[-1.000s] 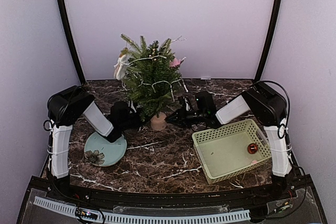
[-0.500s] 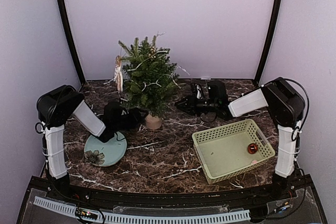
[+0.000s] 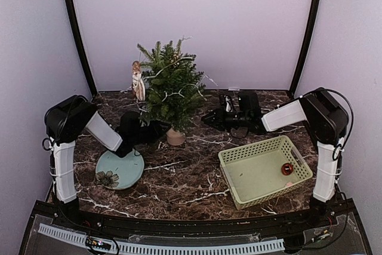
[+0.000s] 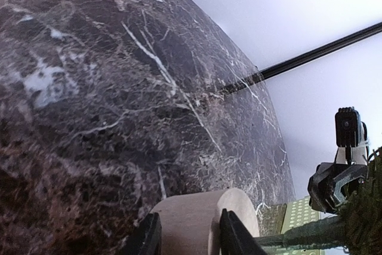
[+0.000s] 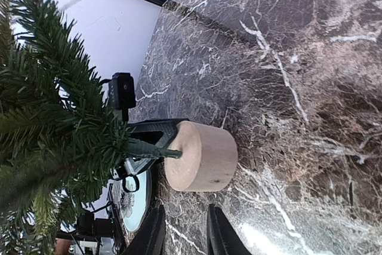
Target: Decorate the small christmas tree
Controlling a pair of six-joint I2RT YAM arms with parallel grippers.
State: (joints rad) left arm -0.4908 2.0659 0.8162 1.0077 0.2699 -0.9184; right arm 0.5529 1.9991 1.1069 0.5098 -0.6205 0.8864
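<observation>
Change over the last second: small christmas tree [image 3: 172, 91] turned a little, still upright on its pot [image 3: 175, 137], back-centre of the marble table [image 3: 191, 180], between the two arms. Pot nudged slightly left in the process.

Backed off: right gripper [image 3: 208, 117], now clear of the pot and well apart on its right, low over the stone. Its fingers [image 5: 155, 234] partly open, only marble between them, nothing held.

Still moving just beside the pot on its left: left gripper [image 3: 161, 128], tips right at the pot wall in the wrist view. Partly open; pot wider than the gap, so not clamped around it. Touching or a hair off: cannot tell.

Already on the tree: pale figure ornament [image 3: 138, 80] hanging at the left side, white strand [image 3: 179, 61] through the branches.

Left to hang: red bauble [image 3: 287, 169] in the green basket [image 3: 236, 156], right of centre. Flowered plate [image 3: 116, 174] under the left arm.

Reading: looks like turning the tree is still under way, tree stable for now. Next, probably right arm to the basket for the bauble. Worth keeping the left one near the pot as a brace, since light and easy to tip.
</observation>
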